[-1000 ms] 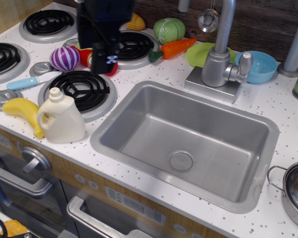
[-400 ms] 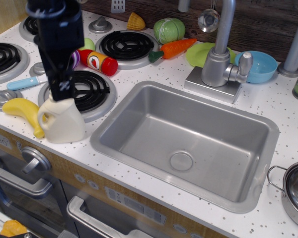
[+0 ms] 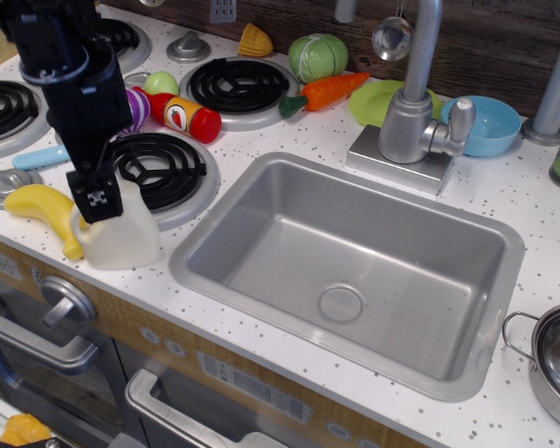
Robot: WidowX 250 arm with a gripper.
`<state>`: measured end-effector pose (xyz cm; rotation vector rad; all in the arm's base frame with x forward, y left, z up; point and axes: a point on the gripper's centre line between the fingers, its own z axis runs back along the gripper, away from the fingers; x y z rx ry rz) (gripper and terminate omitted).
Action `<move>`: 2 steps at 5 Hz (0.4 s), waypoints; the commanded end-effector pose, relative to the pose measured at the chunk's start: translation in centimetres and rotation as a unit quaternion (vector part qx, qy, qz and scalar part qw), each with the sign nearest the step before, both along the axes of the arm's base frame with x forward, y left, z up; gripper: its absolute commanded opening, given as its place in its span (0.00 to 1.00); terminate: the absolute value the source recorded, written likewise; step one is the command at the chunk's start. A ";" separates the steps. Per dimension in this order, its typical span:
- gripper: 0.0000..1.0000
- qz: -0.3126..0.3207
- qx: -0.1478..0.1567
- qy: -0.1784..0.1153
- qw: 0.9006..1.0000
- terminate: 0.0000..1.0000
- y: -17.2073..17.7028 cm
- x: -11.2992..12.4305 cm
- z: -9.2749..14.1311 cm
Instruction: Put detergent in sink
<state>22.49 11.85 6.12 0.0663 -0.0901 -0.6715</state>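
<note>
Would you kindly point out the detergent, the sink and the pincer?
detergent (image 3: 131, 241): observation image, lower body of jug.
sink (image 3: 289, 229): observation image, bare basin floor.
pincer (image 3: 95, 198): observation image, tip over jug's top.

The sink (image 3: 289, 233) was brushed silver metal with a soft, satin sheen. The worktop (image 3: 532, 201) looked smooth and white with dark speckles. The detergent (image 3: 131, 238) was cream-white plastic, smooth and slightly glossy. The tool (image 3: 93, 196) was matt black. The tap (image 3: 413, 112) at the far side had a dull grey metallic finish, while the pot (image 3: 555, 359) at the near right was polished, mirror-bright steel. The banana (image 3: 42, 207) at the left was glossy yellow plastic.
</note>
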 end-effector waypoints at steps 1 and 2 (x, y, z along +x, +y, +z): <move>0.00 -0.006 0.000 -0.032 0.999 0.00 -0.5 0.2 -0.7; 0.00 0.001 -0.012 -0.045 0.999 0.00 -1.9 0.5 0.1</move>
